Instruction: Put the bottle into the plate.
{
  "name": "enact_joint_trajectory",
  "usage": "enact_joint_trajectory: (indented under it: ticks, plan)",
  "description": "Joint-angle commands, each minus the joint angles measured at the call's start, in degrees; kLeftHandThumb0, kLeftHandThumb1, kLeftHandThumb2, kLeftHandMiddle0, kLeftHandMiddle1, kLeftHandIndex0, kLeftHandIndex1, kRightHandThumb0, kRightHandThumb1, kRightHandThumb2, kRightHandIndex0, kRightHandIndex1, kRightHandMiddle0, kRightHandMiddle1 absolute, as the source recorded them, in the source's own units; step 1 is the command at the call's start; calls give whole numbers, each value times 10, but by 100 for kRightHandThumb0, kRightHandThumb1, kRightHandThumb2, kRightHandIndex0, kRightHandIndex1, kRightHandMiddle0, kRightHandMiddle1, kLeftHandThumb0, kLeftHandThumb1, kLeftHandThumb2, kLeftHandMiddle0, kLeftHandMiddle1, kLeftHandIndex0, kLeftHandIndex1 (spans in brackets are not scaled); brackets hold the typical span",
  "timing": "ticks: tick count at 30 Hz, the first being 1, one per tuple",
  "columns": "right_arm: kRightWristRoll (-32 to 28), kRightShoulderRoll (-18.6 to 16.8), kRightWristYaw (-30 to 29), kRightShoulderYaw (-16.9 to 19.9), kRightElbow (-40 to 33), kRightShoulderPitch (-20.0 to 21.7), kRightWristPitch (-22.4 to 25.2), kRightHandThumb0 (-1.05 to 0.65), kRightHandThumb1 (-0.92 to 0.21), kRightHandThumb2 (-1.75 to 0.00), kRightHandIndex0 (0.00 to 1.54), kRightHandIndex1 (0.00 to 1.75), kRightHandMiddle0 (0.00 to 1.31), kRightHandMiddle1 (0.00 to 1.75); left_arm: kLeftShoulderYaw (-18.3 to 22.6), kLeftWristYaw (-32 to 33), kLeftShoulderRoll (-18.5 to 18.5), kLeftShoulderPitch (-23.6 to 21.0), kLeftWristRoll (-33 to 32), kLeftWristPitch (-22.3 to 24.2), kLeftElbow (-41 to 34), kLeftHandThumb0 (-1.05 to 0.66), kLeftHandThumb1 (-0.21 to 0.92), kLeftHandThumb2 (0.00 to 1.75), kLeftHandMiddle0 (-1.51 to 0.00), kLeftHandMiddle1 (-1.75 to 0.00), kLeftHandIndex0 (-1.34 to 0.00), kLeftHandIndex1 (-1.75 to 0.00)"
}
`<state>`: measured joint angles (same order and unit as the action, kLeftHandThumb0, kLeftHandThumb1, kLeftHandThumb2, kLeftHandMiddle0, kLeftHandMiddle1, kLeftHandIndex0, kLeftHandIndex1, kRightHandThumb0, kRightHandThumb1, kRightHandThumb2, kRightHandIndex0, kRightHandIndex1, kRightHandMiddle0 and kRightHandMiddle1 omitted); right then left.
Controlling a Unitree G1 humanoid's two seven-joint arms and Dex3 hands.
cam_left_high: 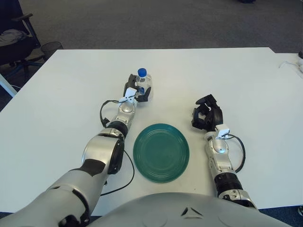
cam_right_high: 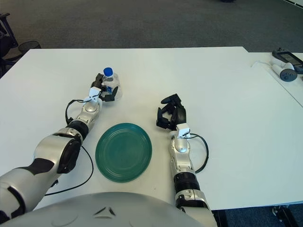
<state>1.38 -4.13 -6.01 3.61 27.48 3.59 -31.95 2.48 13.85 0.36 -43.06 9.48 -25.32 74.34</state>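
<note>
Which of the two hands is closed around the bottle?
The left hand, beyond the green plate, grips the blue-capped bottle; the right hand holds nothing.

Big white worktop (cam_left_high: 227,71) fills most of the view, dark grey carpet (cam_left_high: 156,23) behind it. A black office chair (cam_left_high: 16,40) sits off at the far left.

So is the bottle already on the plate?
No, the bottle stands on the table beyond the green plate, held by the left robot hand.
</note>
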Motion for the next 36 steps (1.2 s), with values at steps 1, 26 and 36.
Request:
enact_joint_trajectory:
  ticks: [1, 26, 36]
  plan:
    - [-19, -9, 3, 18, 146, -90, 22, -1, -36, -126, 61, 175, 37, 167, 1, -18, -5, -11, -4, -6, 7, -46, 34, 129, -114, -175, -59, -175]
    - [-15, -16, -1, 16, 163, -83, 14, -1, -33, -130, 63, 174, 37, 170, -17, -181, 97, 75, -24, -86, -287, -46, 34, 129, -114, -175, -59, -175]
    - [-16, -17, 4, 16, 167, -79, 17, -1, -34, -129, 62, 175, 37, 169, -62, -297, 110, 213, -83, -63, -529, -46, 33, 130, -115, -175, -60, -175]
